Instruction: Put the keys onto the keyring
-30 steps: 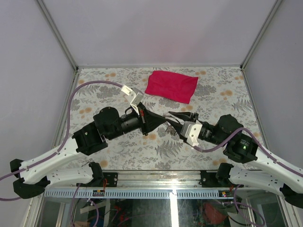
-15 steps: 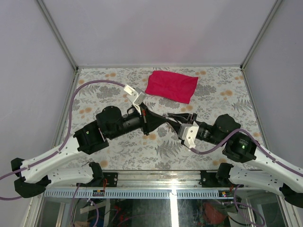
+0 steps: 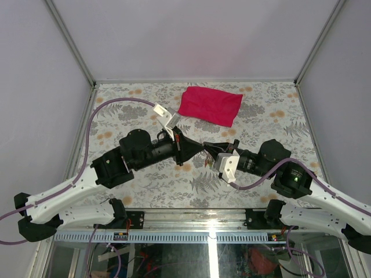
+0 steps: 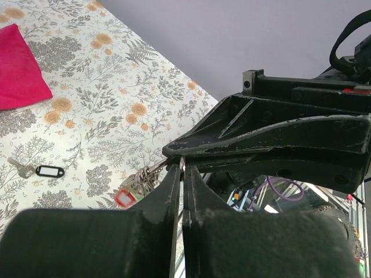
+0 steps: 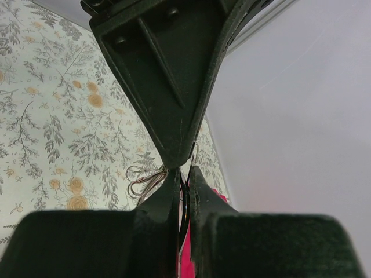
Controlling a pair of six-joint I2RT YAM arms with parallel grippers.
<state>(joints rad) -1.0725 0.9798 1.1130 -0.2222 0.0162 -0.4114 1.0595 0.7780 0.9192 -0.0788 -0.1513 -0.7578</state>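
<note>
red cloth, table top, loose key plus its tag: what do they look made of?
Red cloth: woven fabric, matte, with soft creases. Table: printed floral covering, faint sheen, maybe vinyl or paper; unclear. Loose key: silvery metal, glinting. Its black tag: likely plastic, glossy rim around a white label.

You have no legible writing in any view; the white insert of the black key tag [image 4: 49, 171] is too small to show any lettering.
</note>
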